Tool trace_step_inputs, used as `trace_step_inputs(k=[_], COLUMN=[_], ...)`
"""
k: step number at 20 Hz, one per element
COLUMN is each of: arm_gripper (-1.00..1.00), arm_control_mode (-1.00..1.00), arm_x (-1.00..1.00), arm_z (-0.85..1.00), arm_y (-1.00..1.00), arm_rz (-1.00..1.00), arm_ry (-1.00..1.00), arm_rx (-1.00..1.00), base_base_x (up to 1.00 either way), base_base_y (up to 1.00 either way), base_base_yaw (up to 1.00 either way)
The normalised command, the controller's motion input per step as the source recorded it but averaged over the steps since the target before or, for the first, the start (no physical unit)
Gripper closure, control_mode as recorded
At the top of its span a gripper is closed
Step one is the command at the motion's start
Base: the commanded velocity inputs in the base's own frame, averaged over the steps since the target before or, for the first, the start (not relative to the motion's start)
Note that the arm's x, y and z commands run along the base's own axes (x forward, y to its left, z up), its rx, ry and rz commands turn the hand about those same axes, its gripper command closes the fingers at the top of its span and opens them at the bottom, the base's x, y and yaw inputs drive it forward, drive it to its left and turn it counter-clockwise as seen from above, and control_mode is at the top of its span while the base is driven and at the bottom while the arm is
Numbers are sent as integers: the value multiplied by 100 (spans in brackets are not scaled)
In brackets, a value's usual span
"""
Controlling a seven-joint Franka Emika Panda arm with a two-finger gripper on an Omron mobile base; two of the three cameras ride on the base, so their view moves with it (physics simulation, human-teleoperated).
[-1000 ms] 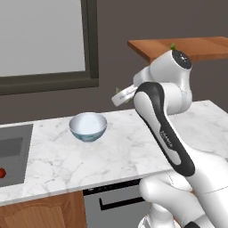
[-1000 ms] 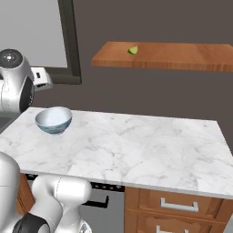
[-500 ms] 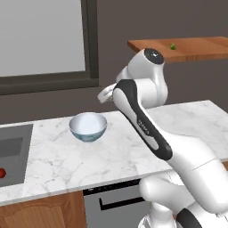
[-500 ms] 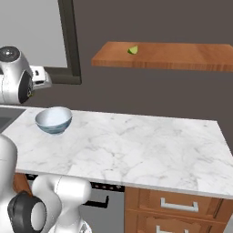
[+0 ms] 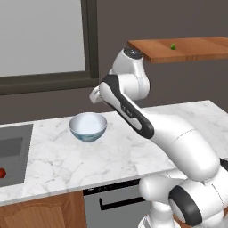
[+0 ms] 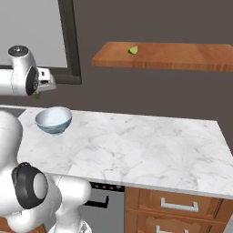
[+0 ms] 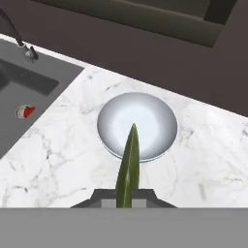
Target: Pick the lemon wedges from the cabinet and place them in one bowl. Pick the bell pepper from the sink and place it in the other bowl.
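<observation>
- One lemon wedge (image 7: 129,167) was clamped between the fingers of the gripper (image 7: 125,196), its pointed tip projecting out over the bowl in the hand view.
- The gripper (image 6: 37,93) was positioned above the counter, over the bowl; in the right base view a small green tip showed below the hand.
- The bowl (image 5: 88,126) stood upright on the marble counter (image 5: 53,160), toward its far left part, just right of the sink. Its white interior (image 7: 137,125) held nothing.
- The second lemon wedge (image 6: 132,50) lay on the cabinet (image 6: 173,55), near the left end of the reddish-brown shelf board and about midway between its near and far edges. In the left base view it appeared as a small green spot (image 5: 173,46) on the board (image 5: 191,50).
- The sink (image 7: 29,92) was recessed into the counter at the left, with the tap (image 7: 19,39) at its far side.
- The bell pepper (image 7: 25,112) lay on the sink floor, well apart from the bowl. In the left base view it showed as a red lump (image 5: 2,173) at the left picture edge.
- Wooden drawers (image 6: 177,209) sat below the counter at the right.
</observation>
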Motion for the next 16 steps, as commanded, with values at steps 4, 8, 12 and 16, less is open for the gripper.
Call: trace_step_inputs(k=[4,8,12,16], arm_gripper=[100,100,100,100], arm_control_mode=[-100,-100,-100,-100], arm_x=[38,39,28,13], arm_z=[-45,-44,-46,-42], arm_y=[14,7,4,7], arm_rz=[-3,-5,-3,0], arm_ry=[7,0,2,1], arm_rx=[-13,-7,-4,0], base_base_x=[0,0,0,0], base_base_y=[0,0,0,0], base_base_yaw=[0,0,0,0])
